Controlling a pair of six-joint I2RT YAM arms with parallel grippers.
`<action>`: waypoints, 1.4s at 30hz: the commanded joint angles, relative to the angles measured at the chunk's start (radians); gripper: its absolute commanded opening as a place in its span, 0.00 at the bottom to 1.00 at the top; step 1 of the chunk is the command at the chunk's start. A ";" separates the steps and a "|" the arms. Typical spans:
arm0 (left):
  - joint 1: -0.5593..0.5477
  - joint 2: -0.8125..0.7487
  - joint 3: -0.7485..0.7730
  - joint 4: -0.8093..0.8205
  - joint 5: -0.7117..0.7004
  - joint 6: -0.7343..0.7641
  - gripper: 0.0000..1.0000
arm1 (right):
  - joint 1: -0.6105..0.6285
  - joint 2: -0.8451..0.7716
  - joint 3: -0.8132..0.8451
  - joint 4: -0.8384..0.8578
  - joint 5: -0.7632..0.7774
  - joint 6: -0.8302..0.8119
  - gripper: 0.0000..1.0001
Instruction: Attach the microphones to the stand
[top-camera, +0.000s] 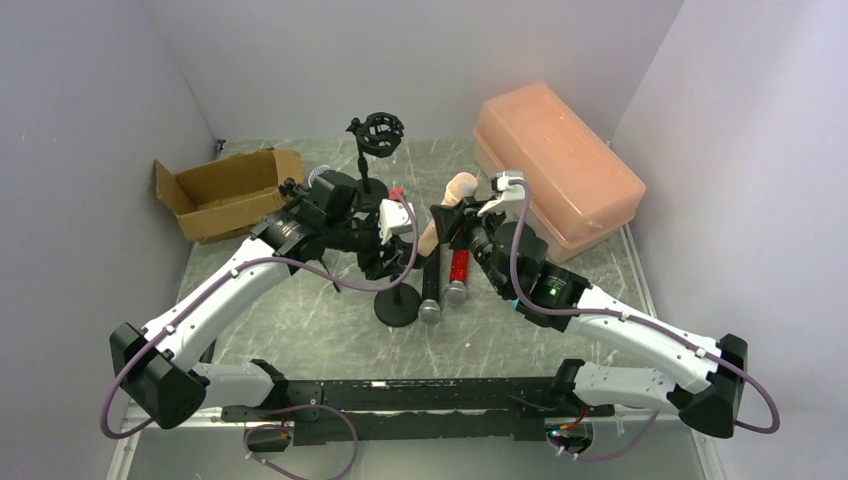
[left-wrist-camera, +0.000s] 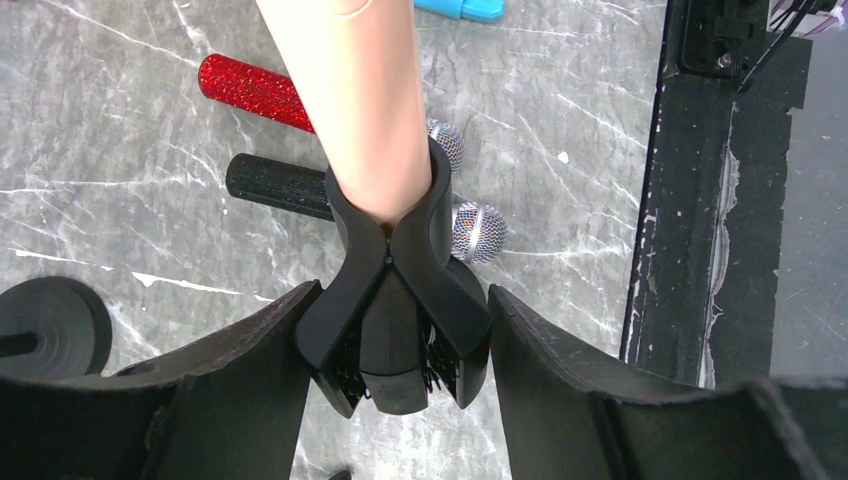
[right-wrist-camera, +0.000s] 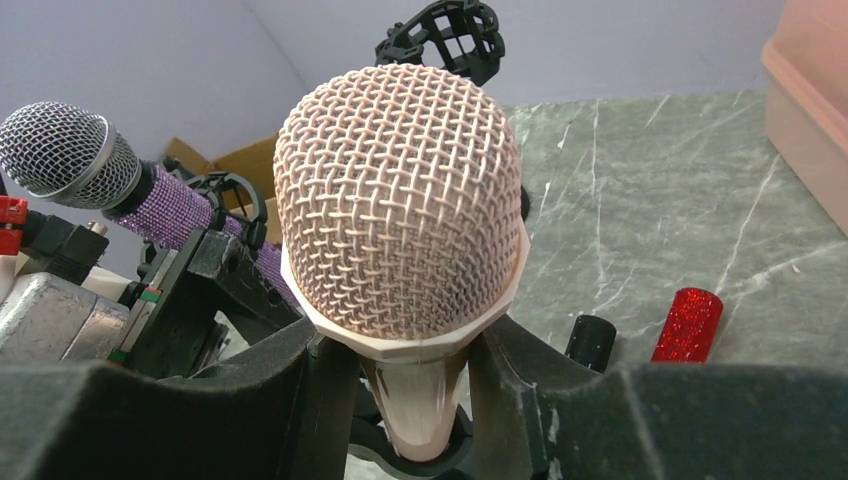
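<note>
Across the three views I count five microphones, two stands (top-camera: 397, 304) and two containers. At centre of the overhead frame my right gripper (right-wrist-camera: 410, 365) is clamped on the peach-beige microphone (right-wrist-camera: 400, 200) just under its head. My left gripper (left-wrist-camera: 395, 330) is closed onto the handles of a black spring clip (left-wrist-camera: 390, 270), which bites that microphone's body. Below them the glittery red microphone (top-camera: 459, 268) and black microphone (top-camera: 430, 285) lie side by side. The left wrist view catches the light blue microphone (left-wrist-camera: 462, 8), at its top edge. The right wrist view shows the purple microphone (right-wrist-camera: 175, 210) at left. A cardboard box (top-camera: 225, 195) lies open at upper left. A lidded plastic bin (top-camera: 560, 165) sits at upper right, contents hidden.
</note>
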 joint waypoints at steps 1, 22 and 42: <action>-0.004 -0.012 0.026 -0.030 0.011 0.035 0.63 | 0.000 0.000 -0.035 0.038 -0.013 -0.002 0.00; 0.030 -0.042 -0.046 0.062 0.002 -0.046 0.28 | 0.005 0.031 -0.153 0.113 -0.066 0.019 0.00; 0.031 -0.052 -0.069 0.073 0.010 -0.018 0.00 | 0.006 0.007 -0.188 0.156 -0.083 0.027 0.00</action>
